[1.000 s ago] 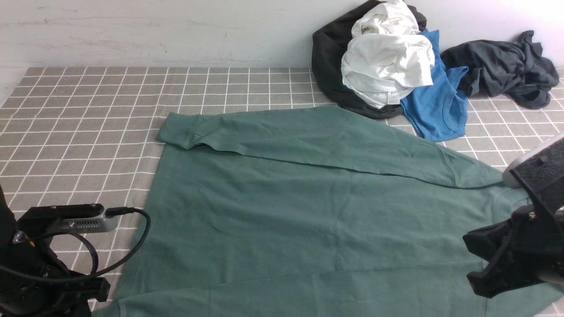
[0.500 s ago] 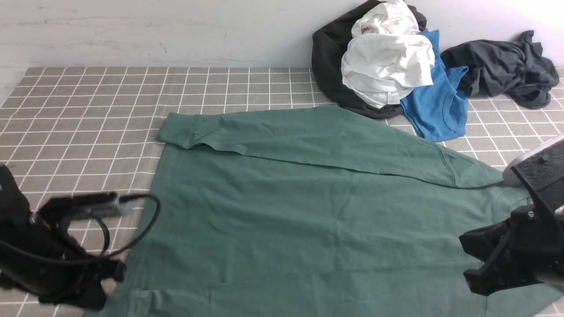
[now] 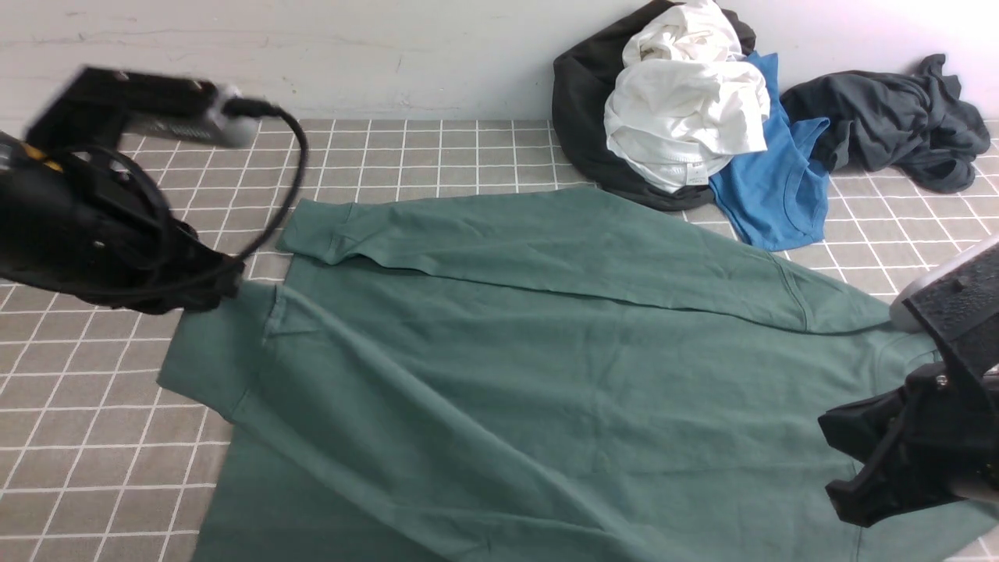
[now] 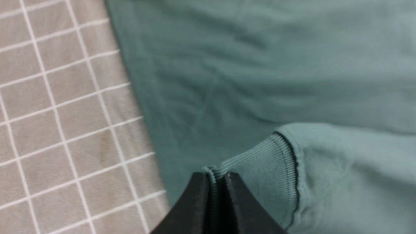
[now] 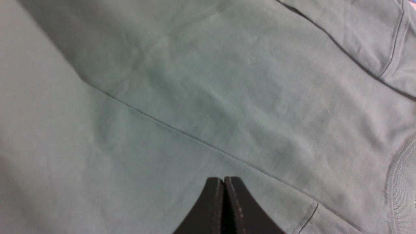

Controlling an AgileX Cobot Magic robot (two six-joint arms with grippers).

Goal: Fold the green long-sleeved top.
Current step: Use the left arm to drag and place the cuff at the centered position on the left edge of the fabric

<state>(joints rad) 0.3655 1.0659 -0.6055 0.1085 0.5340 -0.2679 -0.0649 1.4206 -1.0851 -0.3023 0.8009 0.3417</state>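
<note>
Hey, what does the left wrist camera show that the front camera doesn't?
Only the left wrist view shows close up the left gripper's fingers shut on the ribbed cuff of the green top. Only the front view shows the other sleeve folded across the body and the pile of clothes by the wall. Both show the green top lying on the checked tablecloth.

– What's at your left side?
– My left gripper (image 3: 221,287) meets the sleeve (image 3: 328,406) of the green long-sleeved top (image 3: 585,367). I see it drawn diagonally across the body.
</note>
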